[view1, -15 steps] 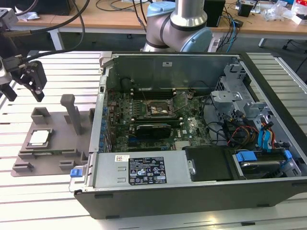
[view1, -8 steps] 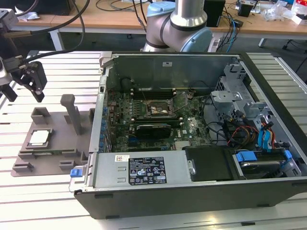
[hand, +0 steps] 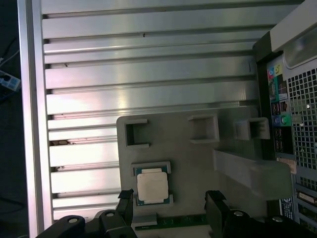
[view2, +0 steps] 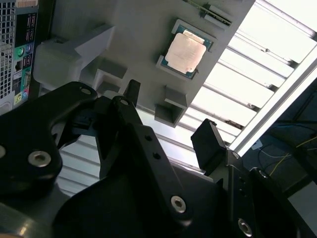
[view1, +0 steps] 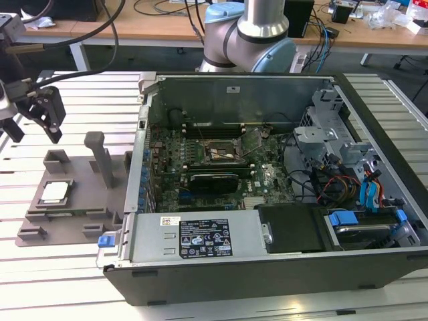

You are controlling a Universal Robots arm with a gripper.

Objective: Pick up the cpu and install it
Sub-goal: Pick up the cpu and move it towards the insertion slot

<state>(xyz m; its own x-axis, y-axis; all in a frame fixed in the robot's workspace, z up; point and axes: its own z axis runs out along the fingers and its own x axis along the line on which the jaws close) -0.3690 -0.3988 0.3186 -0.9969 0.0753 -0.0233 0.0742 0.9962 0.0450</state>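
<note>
The cpu point(view1: 55, 192) is a small silver-topped square lying flat in a recess of the grey plastic tray point(view1: 80, 197), at the exterior view's left beside the open computer case point(view1: 267, 267). My gripper point(view1: 32, 132) hangs open above and behind the tray, well clear of the chip, with nothing between its fingers. In both wrist views the cpu point(view2: 185, 52) point(hand: 151, 186) lies on the tray point(view2: 129, 34) point(hand: 193, 168) just beyond the black fingertips point(view2: 208, 141) point(hand: 215, 206). The dark socket frame point(view1: 221, 154) sits on the motherboard inside the case.
A tall grey post point(view1: 100, 157) and low blocks stand up from the tray. The case wall point(view1: 144, 134) rises right beside the tray. The arm's base point(view1: 247, 33) stands behind the case. Everything rests on a slatted metal table point(view1: 67, 281).
</note>
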